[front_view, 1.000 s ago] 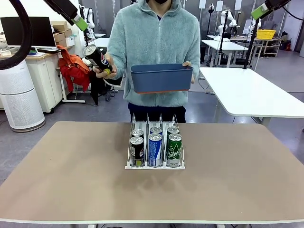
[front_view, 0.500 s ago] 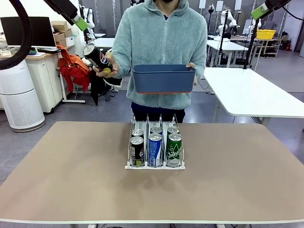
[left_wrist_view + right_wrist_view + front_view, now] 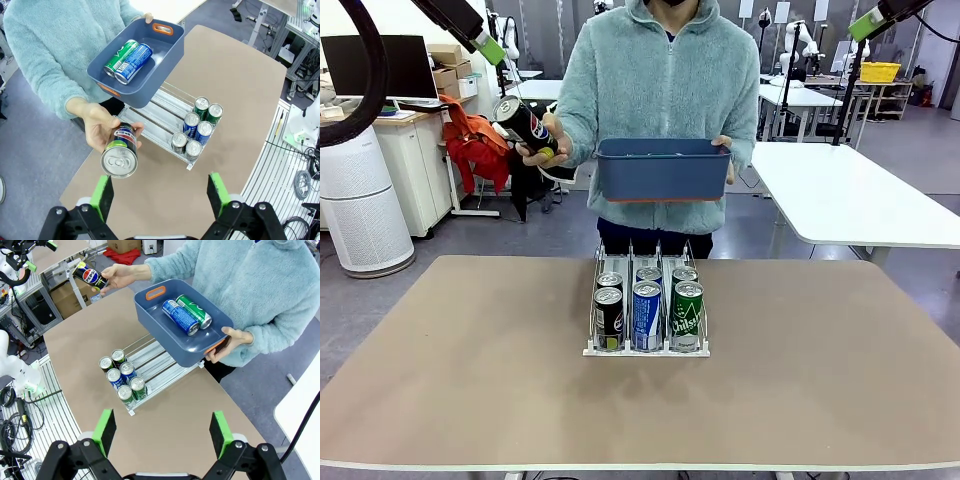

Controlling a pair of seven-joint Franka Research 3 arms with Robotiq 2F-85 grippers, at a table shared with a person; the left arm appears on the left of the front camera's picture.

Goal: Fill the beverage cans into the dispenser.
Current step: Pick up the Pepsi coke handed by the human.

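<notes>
A person (image 3: 655,70) at the far side of a tan table (image 3: 470,380) holds a tilted black Pepsi can (image 3: 527,125) in one hand (image 3: 548,148) and a dark blue bin (image 3: 660,170) in the other. A blue can (image 3: 134,63) and a green can (image 3: 119,58) lie side by side in the bin. On the table, the clear dispenser (image 3: 646,351) holds six cans (image 3: 647,315) upright at its near end: two black, two blue, two green. The left gripper (image 3: 161,192) and right gripper (image 3: 162,432) hang high above the table, jaws wide apart, gripping nothing.
</notes>
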